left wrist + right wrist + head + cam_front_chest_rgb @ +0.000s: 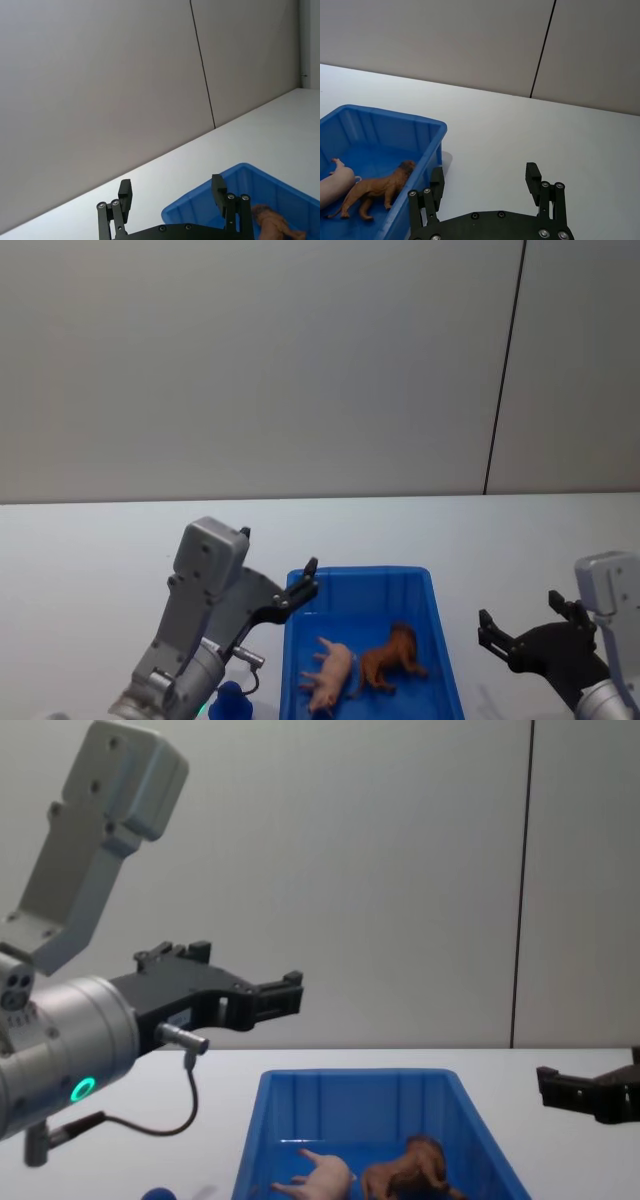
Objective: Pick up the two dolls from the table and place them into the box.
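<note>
— Both in yet?
— Head view: yes. The pink pig doll [331, 672] and the brown lion doll [392, 657] lie in the box [360, 572] on the table [100, 560], pig at nine o'clock of the lion.
— Left wrist view?
— My left gripper [171, 186] is spread wide and empty, over the box's corner.
— Right wrist view?
— My right gripper [485, 175] is wide open and empty, at three o'clock of the box.
— Chest view?
— Left high, right beside the rim. I judge the placing done, so I'd retreat upward first and clip nothing.
</note>
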Available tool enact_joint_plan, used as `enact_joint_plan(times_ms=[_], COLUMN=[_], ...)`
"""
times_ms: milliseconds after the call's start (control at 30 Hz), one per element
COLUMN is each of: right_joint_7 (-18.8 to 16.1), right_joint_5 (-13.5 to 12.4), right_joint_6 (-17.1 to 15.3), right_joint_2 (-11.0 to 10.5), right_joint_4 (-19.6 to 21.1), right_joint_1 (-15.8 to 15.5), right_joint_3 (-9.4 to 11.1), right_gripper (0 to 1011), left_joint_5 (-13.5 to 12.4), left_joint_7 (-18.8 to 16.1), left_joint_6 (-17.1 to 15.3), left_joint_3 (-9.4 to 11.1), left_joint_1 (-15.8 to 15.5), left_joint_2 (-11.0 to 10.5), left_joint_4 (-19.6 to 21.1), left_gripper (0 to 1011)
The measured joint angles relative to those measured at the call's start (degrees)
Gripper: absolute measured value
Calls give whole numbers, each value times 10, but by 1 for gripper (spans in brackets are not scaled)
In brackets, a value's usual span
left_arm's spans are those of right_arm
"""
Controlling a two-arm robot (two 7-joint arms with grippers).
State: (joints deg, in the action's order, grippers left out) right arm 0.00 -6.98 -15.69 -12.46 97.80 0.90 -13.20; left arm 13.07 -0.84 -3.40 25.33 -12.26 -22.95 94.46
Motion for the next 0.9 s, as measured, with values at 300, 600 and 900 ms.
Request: enact_joint_plan(times_ms=[300,600,900], right_joint_7=[6,9,10], right_joint_5=[-2,-3,-3], right_joint_6=[1,1,1], right_joint_2=[-2,-3,-3], right_joint_4=[3,4,5], right_joint_1=[-4,-6,-7], right_joint_3=[2,2,3], right_gripper=[1001,1001,1001], left_joint_5=[31,76,115], left_joint_7=[-12,-19,-19], left_joint_6=[-26,-54,-78], left_joint_3=[-11,-25,-36], left_joint_1=[20,44,68], left_joint_2=[-19,-43,-66], left_joint_4=[13,26,32], left_gripper=[1001,1001,1001])
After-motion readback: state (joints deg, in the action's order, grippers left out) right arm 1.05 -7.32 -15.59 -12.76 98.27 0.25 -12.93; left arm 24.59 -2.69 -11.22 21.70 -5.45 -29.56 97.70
